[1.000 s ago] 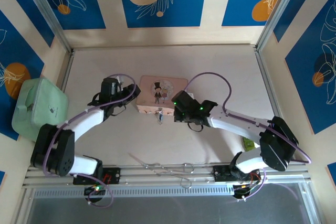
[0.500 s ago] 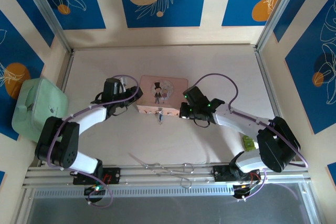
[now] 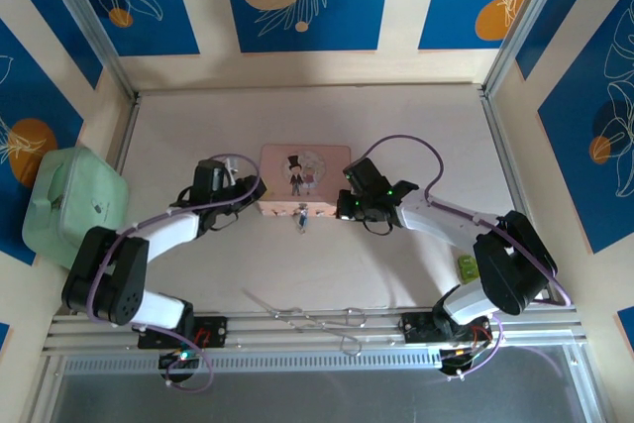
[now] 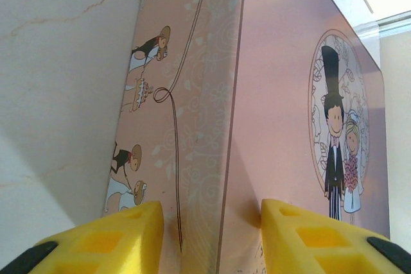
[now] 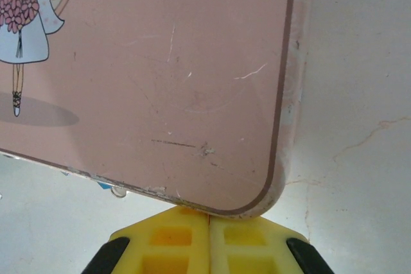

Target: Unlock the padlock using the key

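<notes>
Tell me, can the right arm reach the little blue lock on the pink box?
Probably yes. The right arm ends at the front right corner of the box, and the lock hangs off the front side close by, with bare table between. Its jaws are shut, so they must open first.

We have drawn our right hand (image 3: 343, 207) in against the pink tin's (image 3: 305, 177) right front corner; our left hand (image 3: 248, 197) slid nearer.

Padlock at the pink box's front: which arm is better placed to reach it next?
Probably right. The right gripper is shut, empty, at the near corner of the pink box, free to go to the padlock. The left gripper stands open astride the box's left edge, placed to steady it.
</notes>
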Available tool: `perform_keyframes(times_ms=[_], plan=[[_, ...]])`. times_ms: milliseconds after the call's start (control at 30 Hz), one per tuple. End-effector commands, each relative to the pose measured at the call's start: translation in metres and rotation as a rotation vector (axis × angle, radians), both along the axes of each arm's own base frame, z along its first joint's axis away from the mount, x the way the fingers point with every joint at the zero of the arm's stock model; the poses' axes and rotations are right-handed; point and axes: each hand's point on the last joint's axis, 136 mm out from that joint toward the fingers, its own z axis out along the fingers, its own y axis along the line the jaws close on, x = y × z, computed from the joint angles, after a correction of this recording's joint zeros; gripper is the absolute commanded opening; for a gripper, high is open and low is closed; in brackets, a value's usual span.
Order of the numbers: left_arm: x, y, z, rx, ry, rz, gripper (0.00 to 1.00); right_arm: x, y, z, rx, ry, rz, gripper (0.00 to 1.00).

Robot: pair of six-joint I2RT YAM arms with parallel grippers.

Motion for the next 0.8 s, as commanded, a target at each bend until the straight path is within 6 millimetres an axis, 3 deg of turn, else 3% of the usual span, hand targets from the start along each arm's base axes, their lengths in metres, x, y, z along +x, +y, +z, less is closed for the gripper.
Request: perform_keyframes(times_ms=[0,133,300,467,600,767], plan=[[-0.027,0.005,-0.019,0.004,0.096,-0.013,0.42,0.004,0.006,0.007,0.024,-0.013,0.02,0.06],[-0.033,0.005,-0.012,-0.016,0.09,-0.015,0.42,0.0,0.01,0.011,0.031,-0.021,0.035,0.06],[-0.037,0.007,-0.011,-0.014,0.091,-0.009,0.41,-0.02,0.032,0.033,0.057,-0.124,0.064,0.12],[-0.039,0.006,-0.012,-0.032,0.094,0.0,0.41,-0.041,0.05,0.004,0.065,-0.117,0.053,0.11],[-0.042,0.006,-0.015,-0.035,0.101,-0.003,0.41,-0.037,0.06,-0.018,0.031,-0.081,0.047,0.0],[-0.044,0.007,-0.012,-0.036,0.093,-0.004,0.41,-0.028,0.078,-0.025,0.05,-0.112,0.063,0.0]])
